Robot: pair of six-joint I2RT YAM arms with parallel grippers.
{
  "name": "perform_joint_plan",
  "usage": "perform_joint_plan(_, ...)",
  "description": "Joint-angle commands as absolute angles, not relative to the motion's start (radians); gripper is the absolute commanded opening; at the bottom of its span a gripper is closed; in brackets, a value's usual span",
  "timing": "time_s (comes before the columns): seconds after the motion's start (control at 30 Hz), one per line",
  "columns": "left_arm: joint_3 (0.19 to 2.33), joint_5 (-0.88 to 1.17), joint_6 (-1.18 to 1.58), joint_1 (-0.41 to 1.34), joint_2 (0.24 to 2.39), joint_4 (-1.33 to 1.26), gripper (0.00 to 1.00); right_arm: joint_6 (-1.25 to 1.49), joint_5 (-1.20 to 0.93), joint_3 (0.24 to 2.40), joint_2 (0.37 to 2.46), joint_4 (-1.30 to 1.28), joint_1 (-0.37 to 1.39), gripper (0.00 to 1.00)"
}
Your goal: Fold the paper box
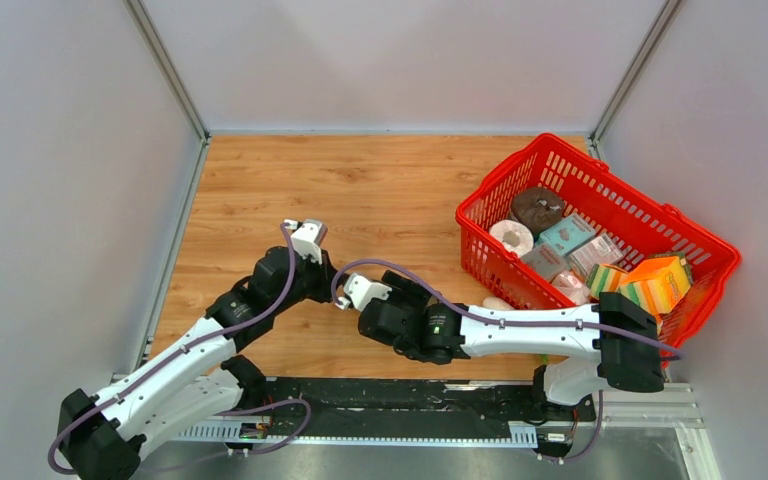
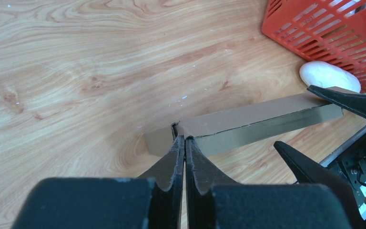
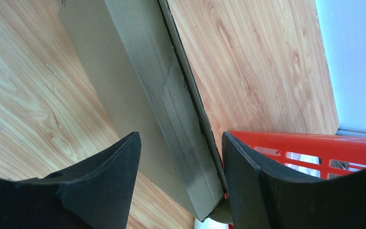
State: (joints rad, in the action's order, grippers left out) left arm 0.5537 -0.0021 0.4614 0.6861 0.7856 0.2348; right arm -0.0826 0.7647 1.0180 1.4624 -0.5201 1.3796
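Observation:
The paper box [image 2: 248, 119] is a long, flat brown cardboard box held above the wooden table. My left gripper [image 2: 185, 139] is shut, its tips pinching the cardboard at the box's near left corner. In the right wrist view the box [image 3: 167, 109] runs between the fingers of my right gripper [image 3: 181, 138], which is open and straddles the box's other end; its right finger touches the box's edge. Both right fingers also show in the left wrist view, on either side of the box. In the top view the box is hidden under the two wrists.
A red plastic basket [image 1: 600, 170] full of small goods stands at the right, close to the box's far end [image 2: 324, 28]. A white oval packet [image 2: 329, 75] lies on the table between the basket and the box. Grey walls enclose the table.

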Motion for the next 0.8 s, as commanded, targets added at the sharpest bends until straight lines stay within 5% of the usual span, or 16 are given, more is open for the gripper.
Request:
perform_joint_plan(0.0, 0.577, -0.029, 0.431, 0.699, 0.784, 0.196, 0.05, -0.060, 0.756, 1.034, 1.454, -0.519, 1.377, 0.66)
perform_joint_plan(0.43, 0.439, -0.303, 0.486, 0.851, 0.741, 0.172, 0.00, -0.055, 0.739, 1.029, 1.477, -0.506, 1.373, 0.66)
perform_joint_plan(0.77, 0.495, -0.307, 0.440, 0.851, 0.669, 0.290, 0.02, -0.051, 0.733, 1.020, 1.468, -0.511, 1.371, 0.66)
